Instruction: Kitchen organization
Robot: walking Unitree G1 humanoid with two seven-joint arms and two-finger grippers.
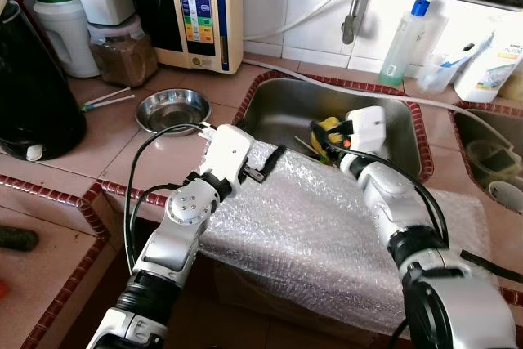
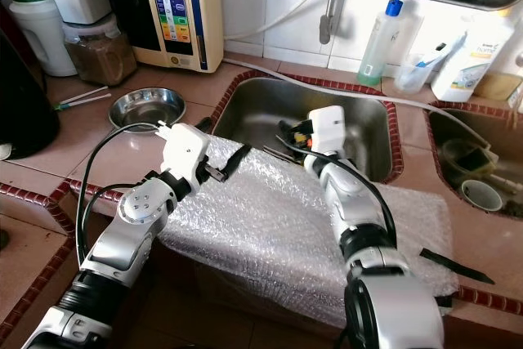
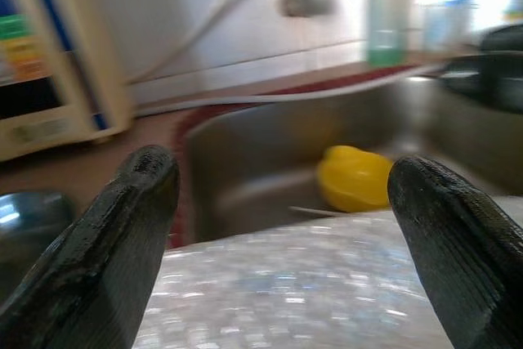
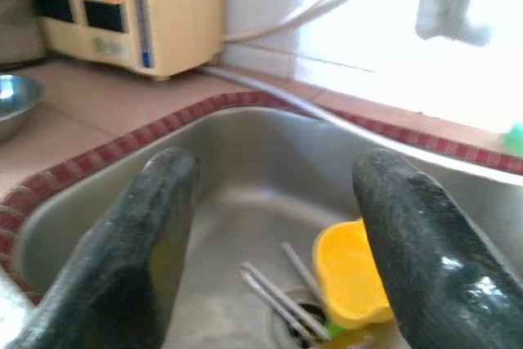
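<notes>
A steel sink (image 1: 274, 108) is set into the tiled counter, and a yellow plastic cup (image 4: 347, 275) lies at its bottom beside several thin utensils (image 4: 274, 292) near the drain. My right gripper (image 1: 321, 143) is held level above the sink with its fingers open above the yellow cup (image 1: 329, 126). Bubble wrap (image 1: 310, 226) is draped over the counter's front edge. My left gripper (image 1: 265, 165) hovers open over its near-left part, pointing towards the sink. In the left wrist view the yellow cup (image 3: 353, 177) lies beyond the wrap, between the fingers (image 3: 106, 234).
A steel bowl (image 1: 172, 109) and two straws (image 1: 106, 101) lie left of the sink. A water unit (image 1: 200, 6), a brown-filled jar (image 1: 122, 55) and a black appliance (image 1: 33, 96) stand behind. A soap bottle (image 1: 404, 42) stands at the back. A second basin (image 1: 490, 153) holds a cup (image 1: 507, 195).
</notes>
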